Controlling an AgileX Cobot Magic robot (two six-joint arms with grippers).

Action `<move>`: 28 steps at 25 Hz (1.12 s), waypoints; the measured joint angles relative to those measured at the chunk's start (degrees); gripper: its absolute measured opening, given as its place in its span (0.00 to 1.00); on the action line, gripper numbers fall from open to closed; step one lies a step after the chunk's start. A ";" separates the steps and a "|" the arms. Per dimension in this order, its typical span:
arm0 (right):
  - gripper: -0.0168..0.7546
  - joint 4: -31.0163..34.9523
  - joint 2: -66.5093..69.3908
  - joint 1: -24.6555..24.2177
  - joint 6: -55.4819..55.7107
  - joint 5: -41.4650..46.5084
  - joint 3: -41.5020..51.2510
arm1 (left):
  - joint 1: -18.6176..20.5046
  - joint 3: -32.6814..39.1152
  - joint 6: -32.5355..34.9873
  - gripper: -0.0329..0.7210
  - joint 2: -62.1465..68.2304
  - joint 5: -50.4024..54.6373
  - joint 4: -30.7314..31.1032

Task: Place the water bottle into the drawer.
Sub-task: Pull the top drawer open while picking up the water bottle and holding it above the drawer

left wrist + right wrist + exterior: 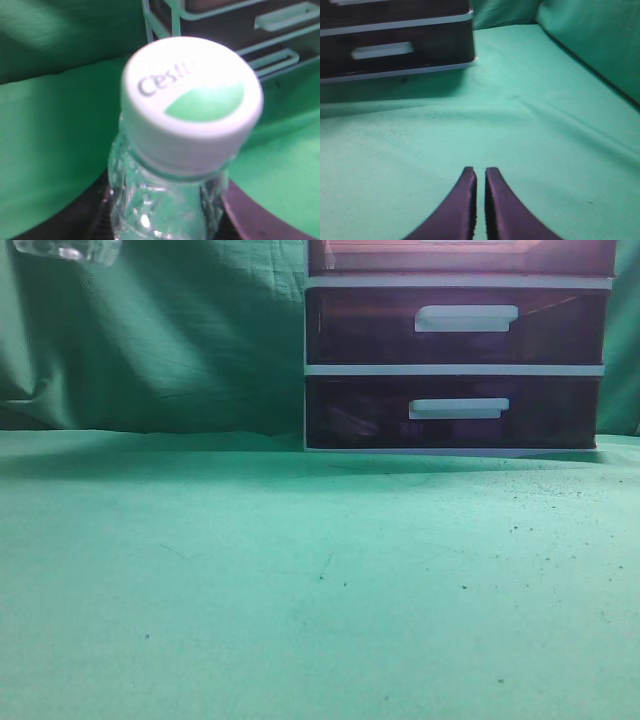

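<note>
Water bottle capped, raised; drawer contents hidden

The water bottle is cut off at 11 o'clock in the exterior view, only a glassy sliver showing. In the left wrist view its cap is blurred, its printed word unreadable past the first letters, and the left gripper is mostly hidden behind the bottle. The drawer is cropped at 1 o'clock, handle barely visible. The right gripper is cut off at 6 o'clock.
</note>
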 joint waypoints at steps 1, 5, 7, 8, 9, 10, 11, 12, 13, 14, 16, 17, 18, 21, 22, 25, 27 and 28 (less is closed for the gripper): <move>0.08 -0.35 0.00 1.09 -0.12 -0.11 0.00 | -1.31 -0.95 1.76 0.40 0.00 2.36 -1.32; 0.08 -1.05 0.00 1.96 0.00 -4.74 0.00 | -5.22 -5.03 8.60 0.40 0.00 10.74 -10.15; 0.08 1.35 0.00 1.96 1.46 -12.28 0.00 | -5.87 -6.48 12.47 0.40 0.00 13.31 -14.93; 0.08 1.86 0.00 1.96 2.01 -16.49 0.05 | -6.09 -7.01 14.59 0.40 0.00 14.20 -16.98; 0.08 2.17 0.00 1.96 2.28 -22.25 0.14 | -6.08 -7.27 16.14 0.40 0.00 14.89 -18.49; 0.08 2.28 0.00 1.96 2.30 -28.33 0.14 | -6.08 -7.27 17.59 0.40 0.00 15.35 -19.61; 0.08 2.40 0.00 1.96 2.30 -32.86 0.14 | -6.08 -7.27 18.62 0.40 0.00 15.69 -20.43; 0.08 2.40 -0.08 1.96 2.30 -36.13 0.00 | -6.08 -7.27 19.34 0.40 0.00 16.03 -20.84; 0.08 2.40 -0.08 1.96 2.30 -36.08 -1.12 | -6.08 -7.27 19.64 0.40 0.00 16.28 -21.14; 0.08 2.40 0.04 1.96 2.30 -33.62 -3.23 | -6.08 -7.27 19.81 0.40 0.00 16.39 -21.47; 0.08 2.40 2.35 1.96 2.20 -25.93 -9.35 | -6.08 -7.27 19.94 0.40 0.00 16.41 -21.58; 0.08 2.40 4.64 1.96 2.20 -21.29 -13.11 | -6.08 -7.27 20.03 0.40 0.00 16.41 -21.58; 0.08 2.40 7.42 1.96 2.20 -17.89 -16.79 | -6.08 -7.27 20.03 0.40 0.00 16.41 -21.58; 0.08 2.40 16.43 1.96 -0.32 -11.14 -25.24 | -6.08 -7.27 20.30 0.40 0.00 16.41 -21.58; 0.08 2.40 19.67 1.96 -2.19 -11.02 -26.90 | -6.08 -7.27 20.41 0.40 0.00 16.41 -21.58; 0.08 2.26 29.18 2.04 -13.21 -17.93 -30.08 | -6.08 -7.27 20.41 0.40 0.00 16.41 -21.58; 0.08 -0.21 35.51 2.04 -24.02 -25.92 -31.15 | -6.08 -7.27 20.41 0.40 0.00 16.41 -21.58; 0.08 -3.08 39.14 2.04 -28.08 -30.54 -31.70 | -6.08 -7.27 20.41 0.40 0.00 16.41 -21.58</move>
